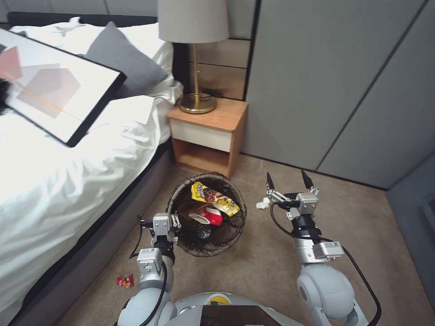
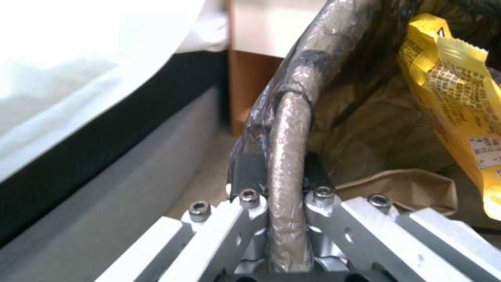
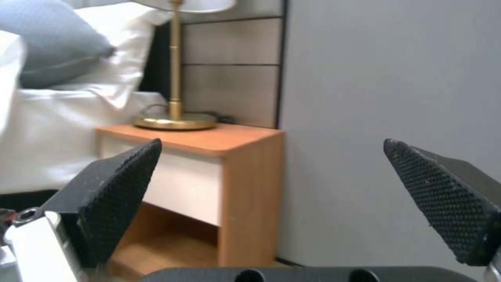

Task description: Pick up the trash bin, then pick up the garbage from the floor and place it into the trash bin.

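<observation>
The trash bin [image 1: 188, 246] hangs in front of me with its dark liner over the rim. My left gripper [image 1: 174, 223] is shut on the near-left rim [image 2: 287, 156]. Inside lie a yellow snack packet [image 1: 213, 198], a red-and-white wrapper [image 1: 209, 215], a tan paper bag [image 2: 402, 188] and a dark bottle [image 1: 203, 231]. My right gripper [image 1: 289, 180] is open and held up to the right of the bin, with nothing between its fingers [image 3: 117, 196]. A white tissue wad [image 1: 263, 203] lies on the floor just left of it. A red wrapper [image 1: 125, 281] lies on the floor near the bed base.
The bed [image 1: 54, 190] runs along the left with a framed picture [image 1: 50, 86] on it. A wooden nightstand [image 1: 206, 136] with a brass lamp [image 1: 195, 54] stands behind the bin. Grey wardrobe doors [image 1: 344, 81] close off the right. Open carpet lies to the right.
</observation>
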Controlling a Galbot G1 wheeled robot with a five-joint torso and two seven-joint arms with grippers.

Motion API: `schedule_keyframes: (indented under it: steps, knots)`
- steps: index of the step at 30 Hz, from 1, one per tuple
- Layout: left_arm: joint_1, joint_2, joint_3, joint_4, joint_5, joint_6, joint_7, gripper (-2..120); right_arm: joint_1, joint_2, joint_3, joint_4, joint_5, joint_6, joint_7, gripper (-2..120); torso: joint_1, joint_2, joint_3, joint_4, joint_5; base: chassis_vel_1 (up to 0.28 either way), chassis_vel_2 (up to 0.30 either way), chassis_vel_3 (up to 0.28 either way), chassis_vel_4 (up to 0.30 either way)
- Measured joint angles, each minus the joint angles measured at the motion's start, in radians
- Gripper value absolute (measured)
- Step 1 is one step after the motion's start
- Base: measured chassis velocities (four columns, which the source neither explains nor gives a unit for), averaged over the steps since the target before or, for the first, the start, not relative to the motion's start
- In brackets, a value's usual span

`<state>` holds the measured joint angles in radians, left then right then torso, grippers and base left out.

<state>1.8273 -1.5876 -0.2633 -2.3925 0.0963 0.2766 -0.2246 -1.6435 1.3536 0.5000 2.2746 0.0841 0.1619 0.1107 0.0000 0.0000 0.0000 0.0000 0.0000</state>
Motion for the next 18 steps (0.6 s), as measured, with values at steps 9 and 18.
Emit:
schedule_keyframes:
  steps: [9, 18]
  knots:
    - [0.0, 0.0, 0.0, 0.0, 0.0, 0.0, 0.0, 0, 0.006, -0.005, -0.003, -0.01, 0.005, -0.002, -0.002, 100, 0.0, 0.0, 0.0, 0.0004, 0.0, 0.112, 0.123, 0.112, 0.11]
    - [0.0, 0.0, 0.0, 0.0, 0.0, 0.0, 0.0, 0, 0.029, -0.019, 0.016, -0.013, 0.029, -0.026, 0.001, 100, 0.0, 0.0, 0.0, -0.0001, 0.0, 0.014, 0.004, 0.003, 0.01]
